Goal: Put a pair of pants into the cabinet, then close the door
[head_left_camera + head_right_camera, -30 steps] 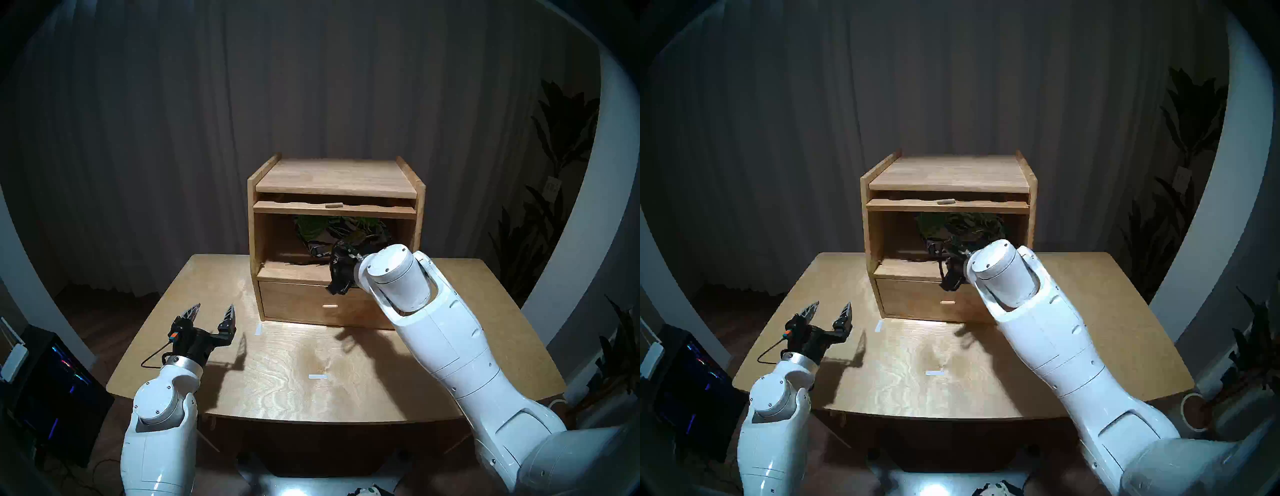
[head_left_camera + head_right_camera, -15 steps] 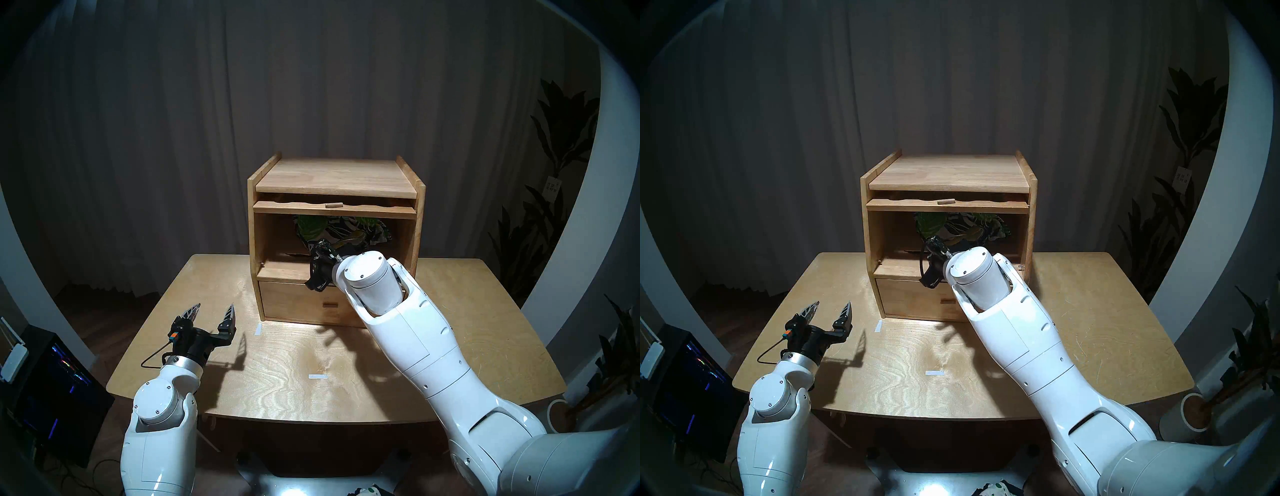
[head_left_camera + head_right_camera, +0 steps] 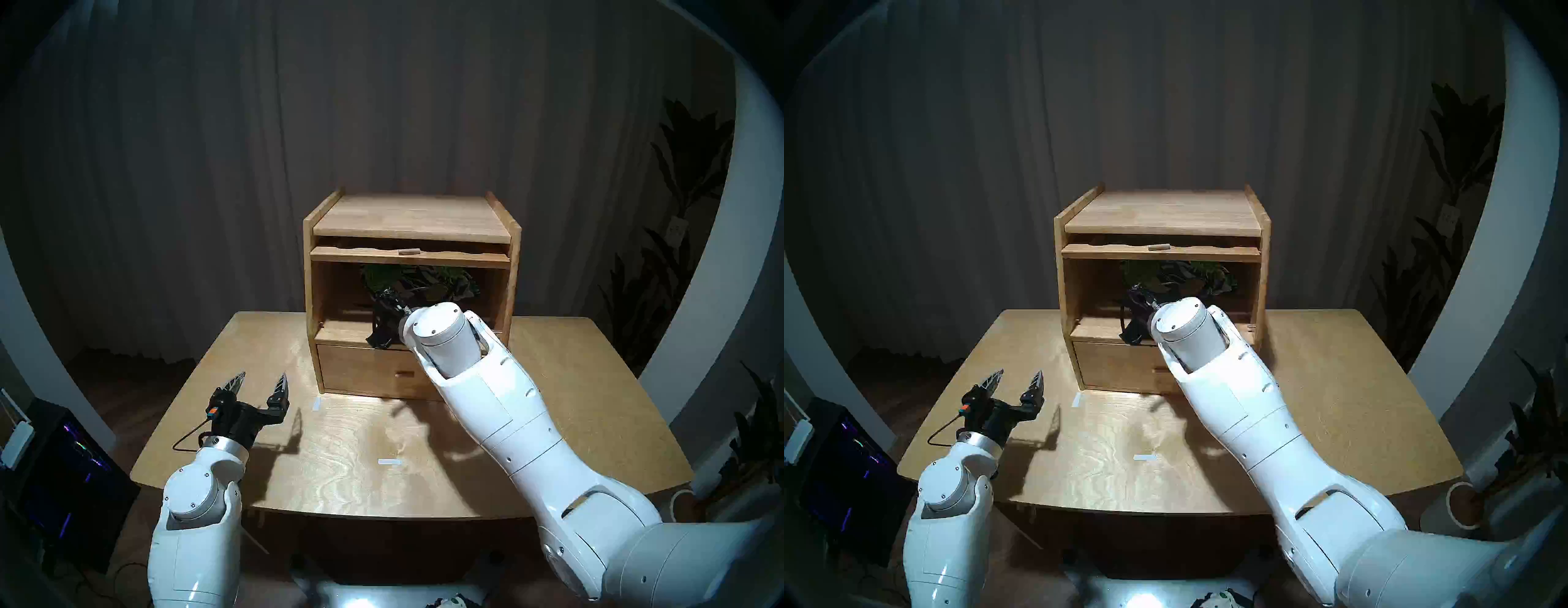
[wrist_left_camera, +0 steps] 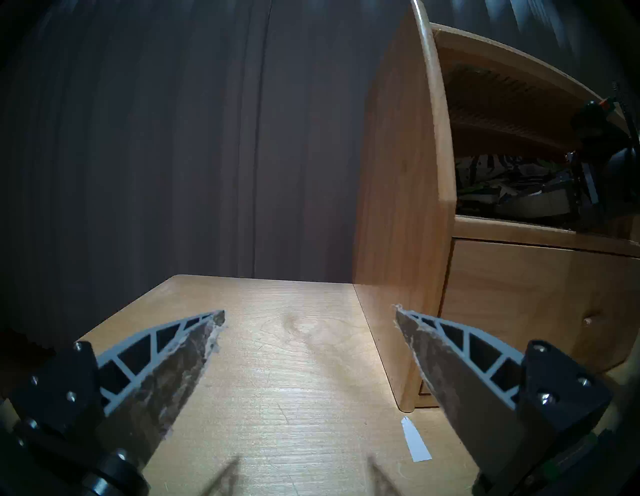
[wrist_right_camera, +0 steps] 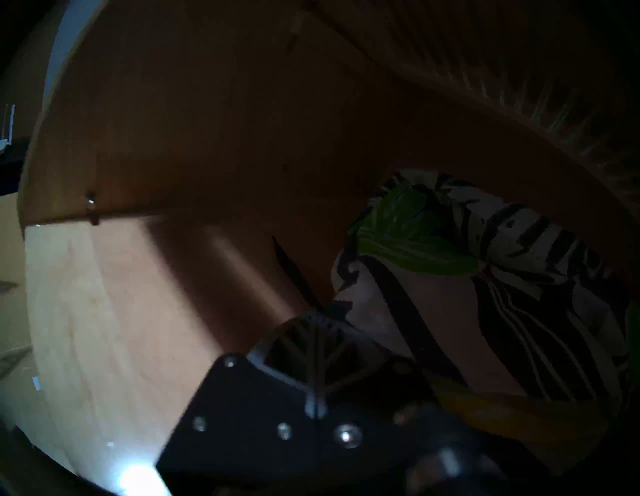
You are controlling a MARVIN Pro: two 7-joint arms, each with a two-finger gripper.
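1. Nearest the robot, the left gripper (image 3: 262, 381) hangs level over the near-left part of the desk (image 3: 594, 407), its jaws spread wide with nothing between them. In the left wrist view its two ribbed fingers (image 4: 166, 360) frame bare wood and a strip of white tape (image 4: 415, 440) on the desktop.
2. A second white tape strip (image 3: 389, 462) lies near the middle of the desk, well apart from either arm.
3. Farther in, the right arm (image 3: 500, 416) reaches diagonally across the desk toward the cabinet (image 3: 312, 297), which stands at the desk's far side.
4. The drawer (image 3: 360, 369) at the cabinet's base is closed; the right arm hides part of its front.
5. The right gripper (image 5: 317, 320) is inside the mouth of the upper compartment, jaws pressed fully together, the tips right beside the cloth. Whether they pinch any fabric cannot be told; a black drawstring (image 5: 408, 311) runs just beside them.
6. The pair of pants (image 3: 449, 280) sits bunched in the upper compartment, toward its back and right, green leaves and white pattern showing.
7. The door (image 3: 409, 255) is raised flat beneath the cabinet's top board, leaving the compartment open, its small peg handle (image 3: 408, 251) facing out.
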